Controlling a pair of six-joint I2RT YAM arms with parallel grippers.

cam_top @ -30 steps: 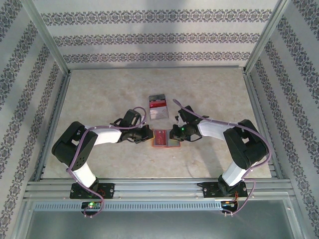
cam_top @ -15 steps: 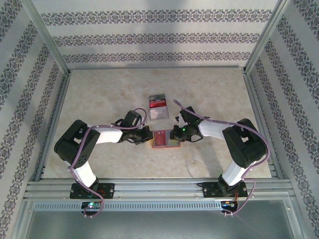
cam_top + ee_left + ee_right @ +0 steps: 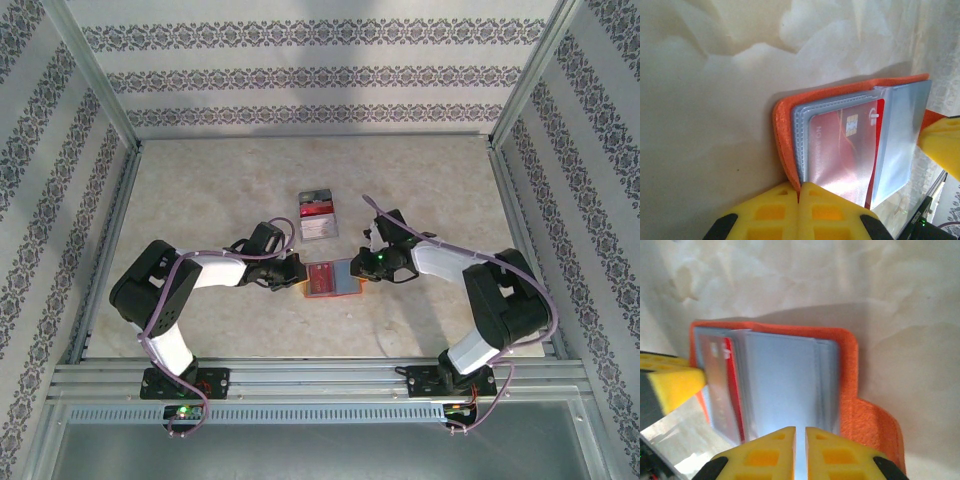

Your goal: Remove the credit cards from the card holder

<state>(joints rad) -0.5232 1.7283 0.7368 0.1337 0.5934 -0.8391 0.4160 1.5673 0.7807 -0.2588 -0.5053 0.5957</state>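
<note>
The orange card holder (image 3: 330, 280) lies open on the table between both arms. My left gripper (image 3: 299, 277) is shut on its left cover edge; in the left wrist view the gripper (image 3: 801, 192) pinches the orange cover (image 3: 782, 125). A red chip card (image 3: 840, 150) sits in a clear sleeve beside that cover. My right gripper (image 3: 358, 270) is part open over the right side. In the right wrist view the right gripper (image 3: 800, 435) is over a thin grey-blue leaf (image 3: 785, 385), sleeve or card I cannot tell. The orange snap tab (image 3: 875, 435) lies to its right.
A clear tray (image 3: 317, 213) with red and pale contents stands just behind the holder. Patterned walls and metal rails enclose the marble-look table (image 3: 200, 190). The other arm's yellow finger shows at the edge of each wrist view (image 3: 942, 145) (image 3: 675, 382).
My right gripper has shifted to the right, leaving the grey-blue leaf in the holder, so more of the leaf shows. The left gripper has stayed on the cover.
</note>
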